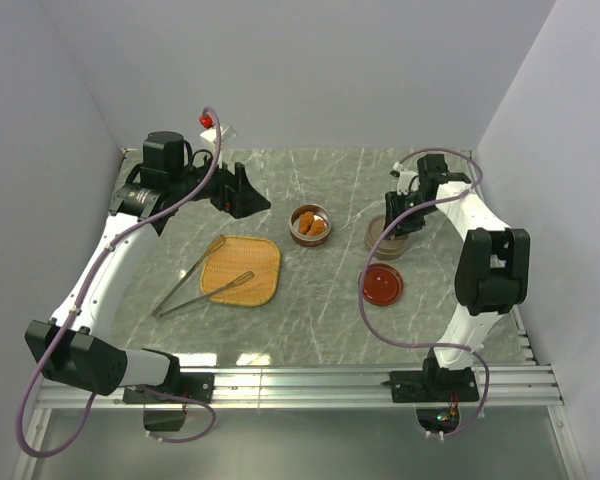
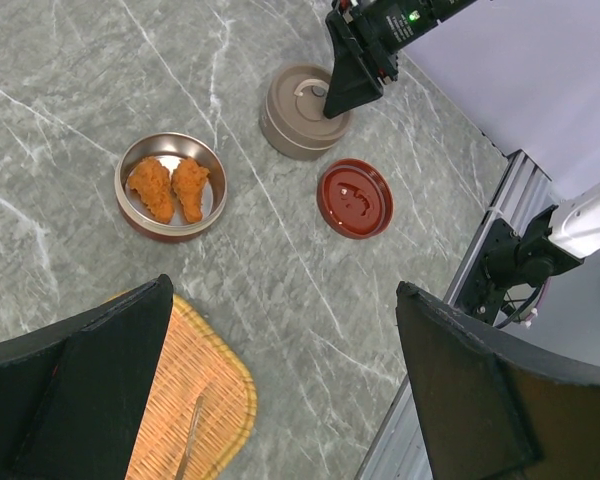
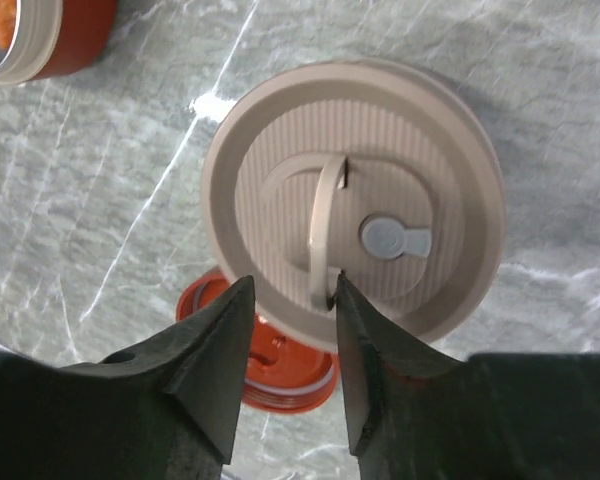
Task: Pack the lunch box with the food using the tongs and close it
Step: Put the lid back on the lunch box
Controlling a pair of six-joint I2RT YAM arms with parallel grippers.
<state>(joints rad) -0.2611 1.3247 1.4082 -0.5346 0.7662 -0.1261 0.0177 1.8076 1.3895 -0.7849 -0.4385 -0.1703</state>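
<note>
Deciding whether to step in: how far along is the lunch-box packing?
Done: two nuggets sit in the open lunch box; the tongs lie partly on the woven tray. In hand: the right tool, jaws apart, hangs over the beige lid at its handle; the left tool is open, empty. Left: fit the red inner lid and beige lid.

Grey marbled surface point(image 1: 330, 320), white veins all through it! Woven tray point(image 1: 252, 256) glowing orange-yellow, tongs point(image 1: 195, 283) plain silver. Nuggets point(image 2: 170, 188) orange-brown, bowl point(image 2: 172, 139) shiny steel inside. Beige lid point(image 3: 450, 170), finely ribbed, small grey tab point(image 3: 393, 239). Red lid point(image 2: 354, 197), deep and glossy.
</note>
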